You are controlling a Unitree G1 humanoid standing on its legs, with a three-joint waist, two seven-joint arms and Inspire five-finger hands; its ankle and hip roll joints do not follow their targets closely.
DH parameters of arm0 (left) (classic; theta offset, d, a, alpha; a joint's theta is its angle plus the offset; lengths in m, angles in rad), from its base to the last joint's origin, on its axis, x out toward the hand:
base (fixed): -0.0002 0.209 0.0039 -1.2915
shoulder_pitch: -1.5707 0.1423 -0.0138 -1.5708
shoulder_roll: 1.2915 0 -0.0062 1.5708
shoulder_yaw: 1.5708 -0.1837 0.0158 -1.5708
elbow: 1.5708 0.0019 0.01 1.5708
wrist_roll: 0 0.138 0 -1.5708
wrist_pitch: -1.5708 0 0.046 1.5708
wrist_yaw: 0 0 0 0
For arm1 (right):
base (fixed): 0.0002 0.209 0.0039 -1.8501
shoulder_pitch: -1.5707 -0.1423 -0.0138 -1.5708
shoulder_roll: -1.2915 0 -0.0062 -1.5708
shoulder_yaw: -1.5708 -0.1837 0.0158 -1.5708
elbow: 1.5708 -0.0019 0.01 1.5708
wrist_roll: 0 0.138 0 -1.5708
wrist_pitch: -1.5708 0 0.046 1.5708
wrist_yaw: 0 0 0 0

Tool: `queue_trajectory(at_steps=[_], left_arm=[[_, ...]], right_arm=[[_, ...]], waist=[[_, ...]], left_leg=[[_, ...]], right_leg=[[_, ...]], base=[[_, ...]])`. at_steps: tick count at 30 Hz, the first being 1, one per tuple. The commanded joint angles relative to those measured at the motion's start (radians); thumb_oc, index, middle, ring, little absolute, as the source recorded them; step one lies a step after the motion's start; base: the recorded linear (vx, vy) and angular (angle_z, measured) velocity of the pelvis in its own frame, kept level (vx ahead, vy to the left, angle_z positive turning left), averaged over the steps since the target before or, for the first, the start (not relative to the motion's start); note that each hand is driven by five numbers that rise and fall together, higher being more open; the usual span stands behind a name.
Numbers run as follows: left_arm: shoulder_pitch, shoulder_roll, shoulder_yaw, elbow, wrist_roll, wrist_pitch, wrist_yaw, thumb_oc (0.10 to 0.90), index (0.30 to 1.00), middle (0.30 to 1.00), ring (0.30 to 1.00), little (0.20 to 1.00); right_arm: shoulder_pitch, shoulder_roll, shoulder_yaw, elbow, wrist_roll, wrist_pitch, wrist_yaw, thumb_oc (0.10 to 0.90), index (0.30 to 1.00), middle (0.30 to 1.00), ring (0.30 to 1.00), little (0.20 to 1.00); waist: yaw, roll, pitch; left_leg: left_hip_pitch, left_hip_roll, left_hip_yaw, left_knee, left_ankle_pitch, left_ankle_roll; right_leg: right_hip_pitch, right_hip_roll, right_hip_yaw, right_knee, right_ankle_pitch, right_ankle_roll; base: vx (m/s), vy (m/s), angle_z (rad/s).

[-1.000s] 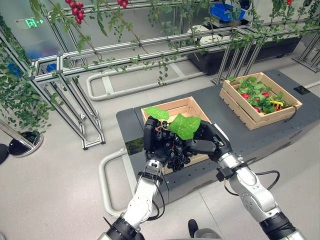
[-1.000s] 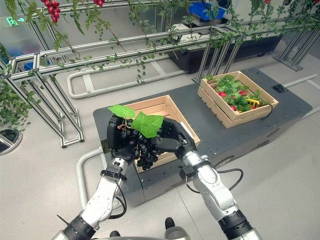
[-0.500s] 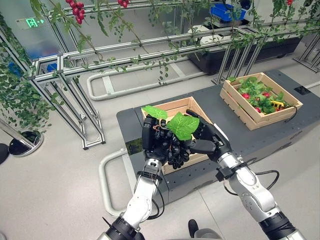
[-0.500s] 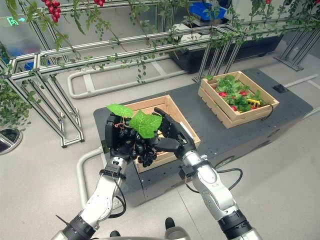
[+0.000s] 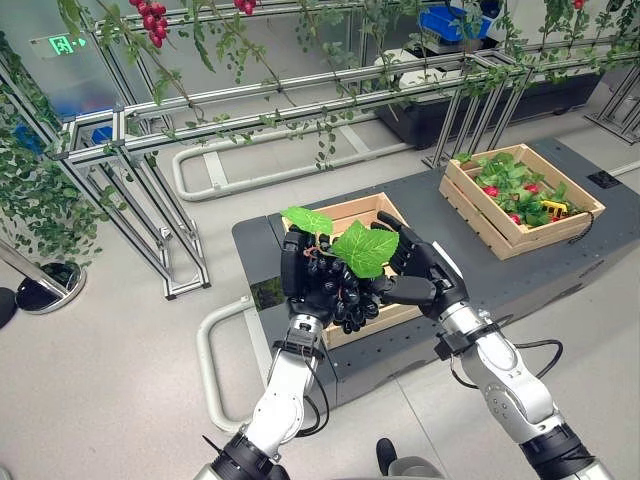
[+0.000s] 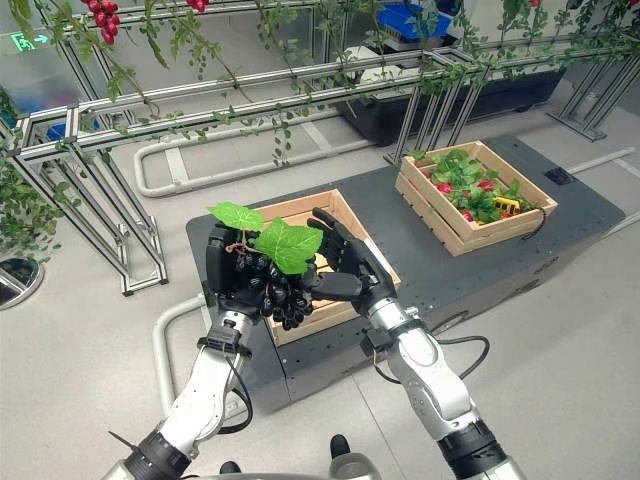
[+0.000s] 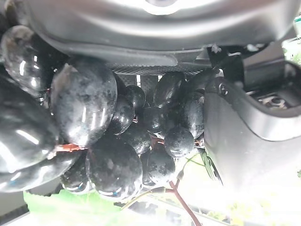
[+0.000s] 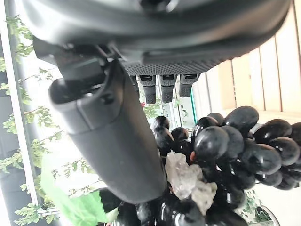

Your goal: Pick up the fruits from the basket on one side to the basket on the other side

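Pale grey floor (image 5: 110, 360) below me, metal frames (image 5: 150, 140) hung with vines (image 5: 40, 200) upper left, dark platform (image 5: 560, 250) at right, green sign (image 5: 62, 45) top left.

A green exit sign (image 5: 62, 45) is glowing on the far wall at the upper left, showing a running-figure pictogram with an arrow beside it. Its characters are not resolving well enough to read, and no other lettering or numbers are showing legibly.
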Motion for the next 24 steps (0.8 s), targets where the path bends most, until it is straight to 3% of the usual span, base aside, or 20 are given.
queue_trajectory(at_steps=[1,6,10,20,24], left_arm=[[-0.143,-0.044,0.069,-0.150,0.017,-0.056,-0.132,0.400,0.300,0.300,0.300,0.300],[-0.135,-0.040,0.095,-0.145,-0.014,-0.071,-0.126,0.400,0.300,0.300,0.300,0.300],[-0.117,-0.046,0.125,-0.134,-0.009,-0.087,-0.108,0.400,0.300,0.300,0.300,0.300],[-0.120,-0.048,0.150,-0.122,-0.011,-0.105,-0.121,0.400,0.300,0.300,0.300,0.300],[-0.131,-0.048,0.146,-0.126,-0.022,-0.103,-0.122,0.400,0.300,0.300,0.300,0.300]], right_arm=[[-0.006,0.000,-0.111,-0.096,0.124,-0.145,0.062,0.800,0.900,0.900,0.900,0.900],[0.020,-0.002,-0.168,-0.109,0.184,-0.153,0.084,0.800,0.900,0.900,0.900,0.900],[0.061,-0.007,-0.233,-0.128,0.228,-0.117,0.140,0.800,0.900,0.900,0.900,0.900],[0.077,-0.094,-0.235,-0.127,0.079,-0.047,0.229,0.800,0.900,0.900,0.900,0.900],[0.067,-0.122,-0.217,-0.114,0.049,-0.048,0.250,0.800,0.900,0.900,0.900,0.900]], waist=[[0.005,-0.006,-0.086],[-0.002,-0.008,-0.085],[-0.013,-0.010,-0.084],[-0.017,-0.023,-0.091],[-0.015,-0.025,-0.094]], left_leg=[[0.095,0.008,-0.027,0.009,-0.108,0.011],[0.094,0.009,-0.022,0.009,-0.110,0.011],[0.094,0.008,-0.015,0.009,-0.114,0.014],[0.088,0.010,-0.014,0.009,-0.115,0.011],[0.086,0.011,-0.017,0.009,-0.112,0.009]], right_leg=[[-0.039,0.024,-0.011,0.001,0.049,-0.031],[-0.041,0.025,-0.009,0.001,0.050,-0.030],[-0.045,0.024,-0.005,0.001,0.049,-0.029],[-0.051,0.024,-0.003,0.001,0.050,-0.027],[-0.052,0.025,-0.003,0.001,0.051,-0.027]], base=[[0.00,0.000,0.00],[0.00,0.000,0.00],[0.00,0.000,0.00],[0.00,0.000,0.00],[0.00,0.000,0.00]])
